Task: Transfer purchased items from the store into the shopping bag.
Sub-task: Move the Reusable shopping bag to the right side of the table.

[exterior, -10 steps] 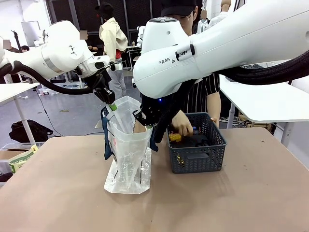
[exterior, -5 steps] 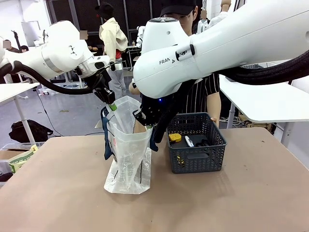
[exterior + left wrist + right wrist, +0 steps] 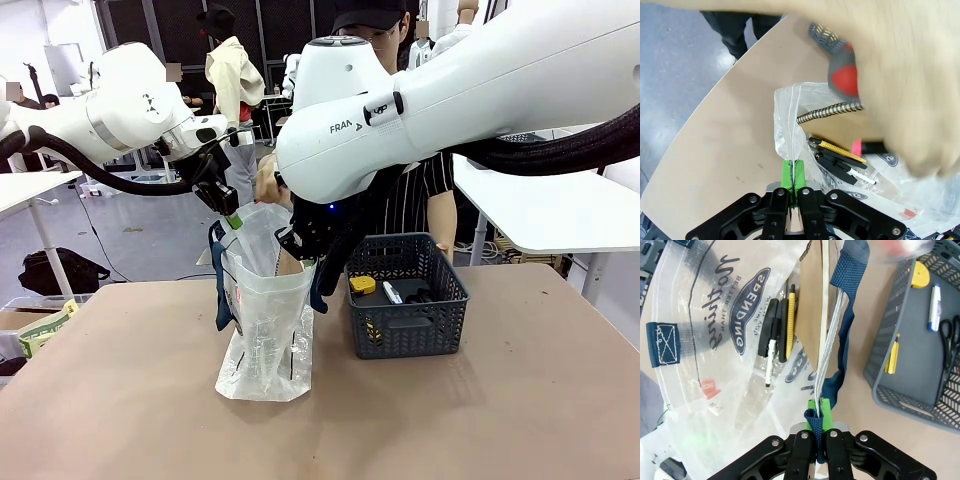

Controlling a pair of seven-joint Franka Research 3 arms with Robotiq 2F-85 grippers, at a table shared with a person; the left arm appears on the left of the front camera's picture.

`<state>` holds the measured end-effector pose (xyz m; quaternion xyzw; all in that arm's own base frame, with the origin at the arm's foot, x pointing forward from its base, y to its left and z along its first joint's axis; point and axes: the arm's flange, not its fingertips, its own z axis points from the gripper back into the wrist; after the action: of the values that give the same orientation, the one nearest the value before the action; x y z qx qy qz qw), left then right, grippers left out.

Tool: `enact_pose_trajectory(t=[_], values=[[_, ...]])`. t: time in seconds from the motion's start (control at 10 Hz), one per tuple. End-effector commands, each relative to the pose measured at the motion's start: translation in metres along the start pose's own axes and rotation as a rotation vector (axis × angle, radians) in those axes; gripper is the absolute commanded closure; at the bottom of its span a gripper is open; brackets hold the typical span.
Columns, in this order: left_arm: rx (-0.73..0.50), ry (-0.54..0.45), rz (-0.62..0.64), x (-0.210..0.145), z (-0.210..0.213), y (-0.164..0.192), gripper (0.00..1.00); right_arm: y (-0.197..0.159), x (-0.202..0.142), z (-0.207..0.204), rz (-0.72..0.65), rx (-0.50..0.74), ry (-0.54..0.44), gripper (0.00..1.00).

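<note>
The translucent shopping bag point(image 3: 262, 310) stands on the table, held open from both sides. My left gripper point(image 3: 233, 218) is shut on its left rim point(image 3: 788, 145). My right gripper point(image 3: 300, 262) is shut on the right rim beside a navy handle point(image 3: 849, 270). A person's hand point(image 3: 266, 178) hovers over the bag's mouth with a red and grey item point(image 3: 844, 77), blurred. Inside the bag lie a spiral notebook point(image 3: 832, 112), a yellow cutter point(image 3: 790, 322) and a white marker with a black tip point(image 3: 771, 335). The dark grey basket point(image 3: 405, 325) stands to the right, holding a yellow round item point(image 3: 920, 274), a white marker point(image 3: 935, 307), scissors point(image 3: 952, 340) and a yellow cutter point(image 3: 894, 355).
The brown table point(image 3: 500, 420) has free room in front of and beside the bag and basket. The person stands at the far edge behind the basket. My right arm's large white link point(image 3: 450, 90) spans the upper middle of the front view.
The person's hand has left the basket and moved left to above the bag's mouth, carrying an item. Both grippers and the bag have stayed put.
</note>
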<state>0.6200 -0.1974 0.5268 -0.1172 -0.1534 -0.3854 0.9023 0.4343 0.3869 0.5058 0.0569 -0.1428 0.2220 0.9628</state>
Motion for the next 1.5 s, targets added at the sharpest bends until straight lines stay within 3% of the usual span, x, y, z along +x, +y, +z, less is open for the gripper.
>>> enact_pose_trajectory(t=[0.0,1.4], values=[[0.011,-0.006,0.003,-0.0046,0.0022,-0.0012,1.00,0.0002,-0.0006,0.0018,-0.002,0.001,-0.002,1.00],[0.011,-0.006,0.003,-0.0046,0.0022,-0.0012,1.00,0.0002,-0.0006,0.0018,-0.002,0.001,-0.002,1.00]])
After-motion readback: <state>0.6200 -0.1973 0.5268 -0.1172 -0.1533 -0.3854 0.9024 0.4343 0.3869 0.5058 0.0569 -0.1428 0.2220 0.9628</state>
